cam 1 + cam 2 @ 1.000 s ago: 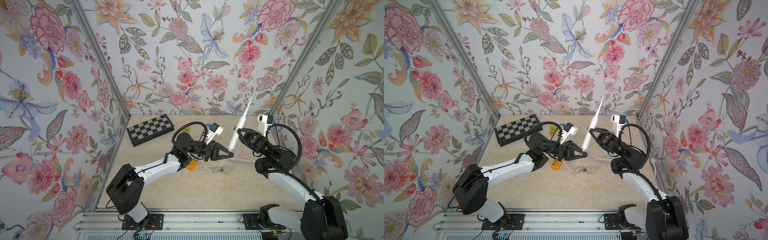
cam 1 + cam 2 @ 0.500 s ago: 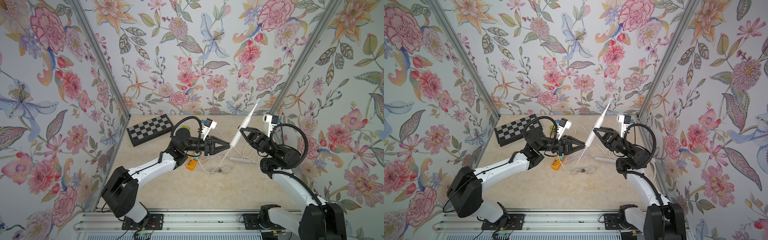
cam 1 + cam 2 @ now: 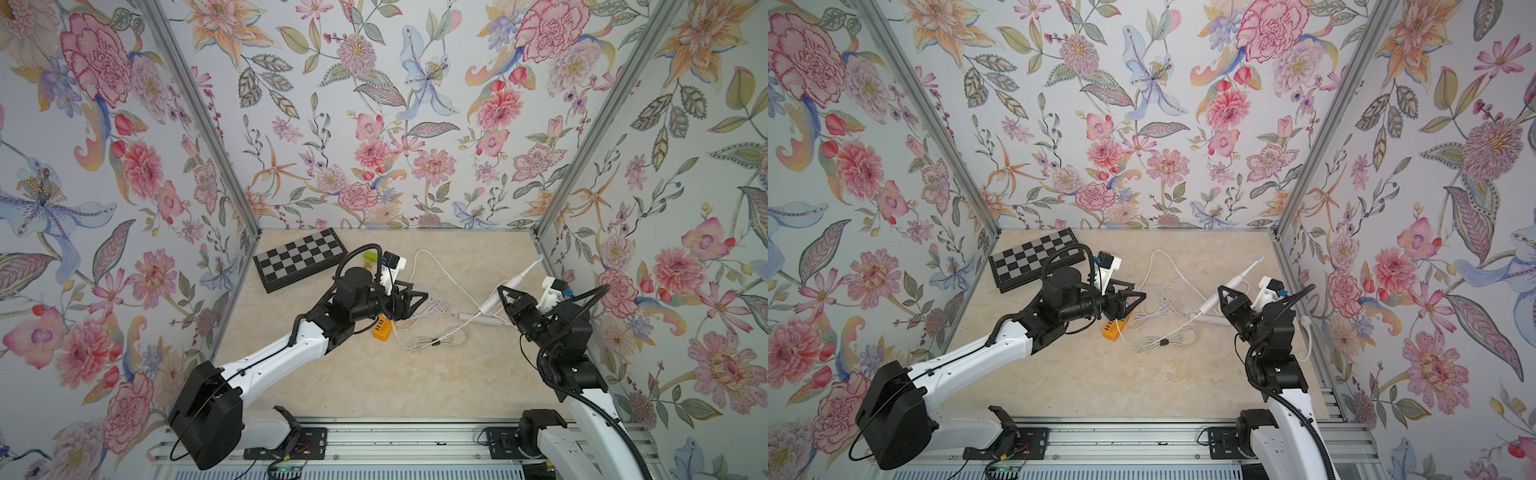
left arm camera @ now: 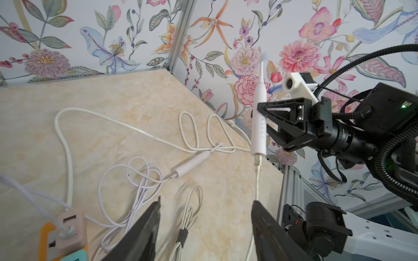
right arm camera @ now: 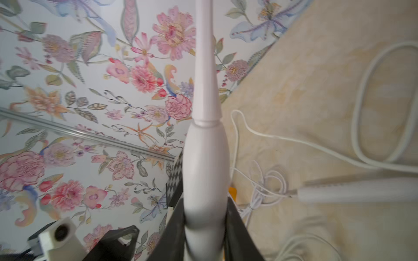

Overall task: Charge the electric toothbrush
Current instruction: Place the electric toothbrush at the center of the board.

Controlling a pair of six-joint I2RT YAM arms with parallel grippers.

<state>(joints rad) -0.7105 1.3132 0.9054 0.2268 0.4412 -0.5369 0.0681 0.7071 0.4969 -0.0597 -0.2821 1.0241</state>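
The toothbrush (image 4: 257,126) stood nearly upright above the right side of the table (image 3: 374,382), brush head up, its lower handle clamped between the jaws of the right gripper (image 5: 205,221). A charging plug (image 4: 257,161) sat in its base, and the thin cable (image 4: 257,180) dropped from it past one finger of the left gripper (image 4: 205,203), whose jaws stood wide apart with nothing between them. A sliver of metal showed between plug and base, so the plug was possibly not pushed fully home. If so, it could work loose, most likely if the right arm lifted or swung the handle and drew the cable taut. The cable could also catch on the left finger beside it. Further out, loose white loops led toward the orange power strip (image 3: 382,331), where a snag might drag the adapter (image 4: 70,228).
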